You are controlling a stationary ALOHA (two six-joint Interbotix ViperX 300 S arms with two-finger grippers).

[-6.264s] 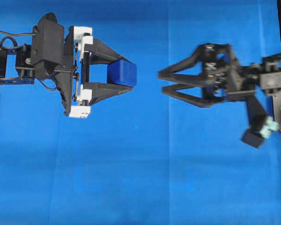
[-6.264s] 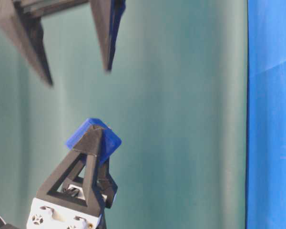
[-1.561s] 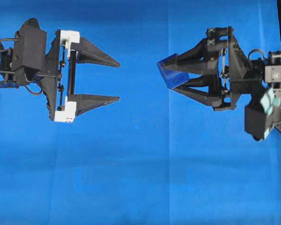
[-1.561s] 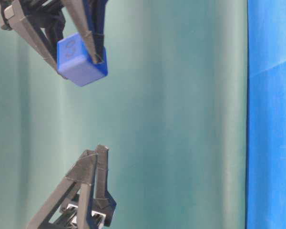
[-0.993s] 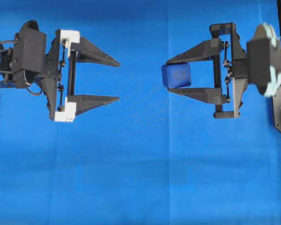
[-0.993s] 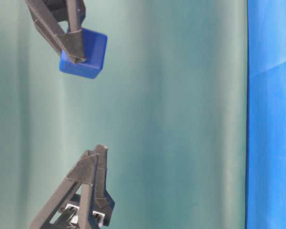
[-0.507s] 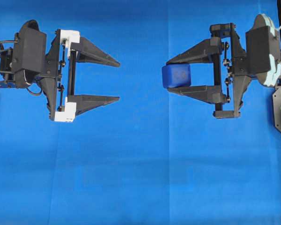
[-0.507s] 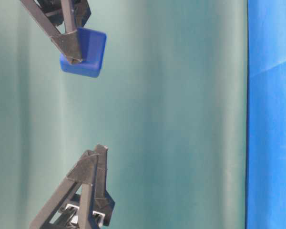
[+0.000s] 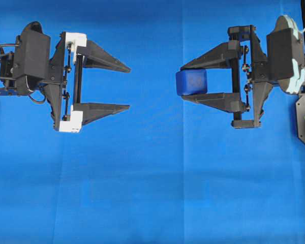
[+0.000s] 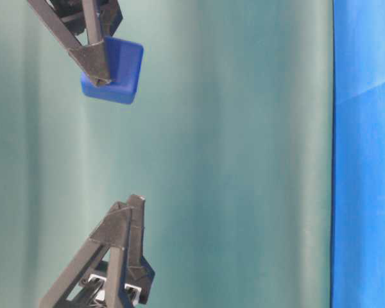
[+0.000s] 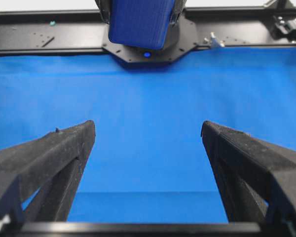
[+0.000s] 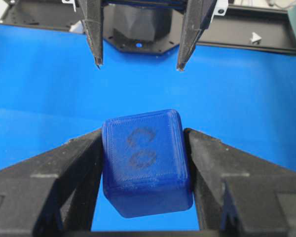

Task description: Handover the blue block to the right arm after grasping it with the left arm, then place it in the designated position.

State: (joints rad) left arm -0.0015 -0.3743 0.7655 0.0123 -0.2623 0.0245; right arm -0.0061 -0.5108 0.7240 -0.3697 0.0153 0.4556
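The small dark-blue plastic cube (image 12: 146, 160), with rounded edges and a faint embossed figure on its upper face, sits clamped near the tips of the all-black right gripper (image 9: 185, 81), high above the bright blue cloth (image 9: 152, 193). Across from the cube, the white-bracketed left gripper (image 9: 128, 87) holds its fingers wide apart on nothing. The hold is near the fingertips, so a jolt on the way down could let the cube twist or slip out short of its spot.

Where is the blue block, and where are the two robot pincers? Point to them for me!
blue block (image 9: 191, 82), overhead view, top face.
right pincer (image 9: 183, 82), overhead view, between its fingertips, clamped on the block.
left pincer (image 9: 129, 87), overhead view, open gap between its fingertips.
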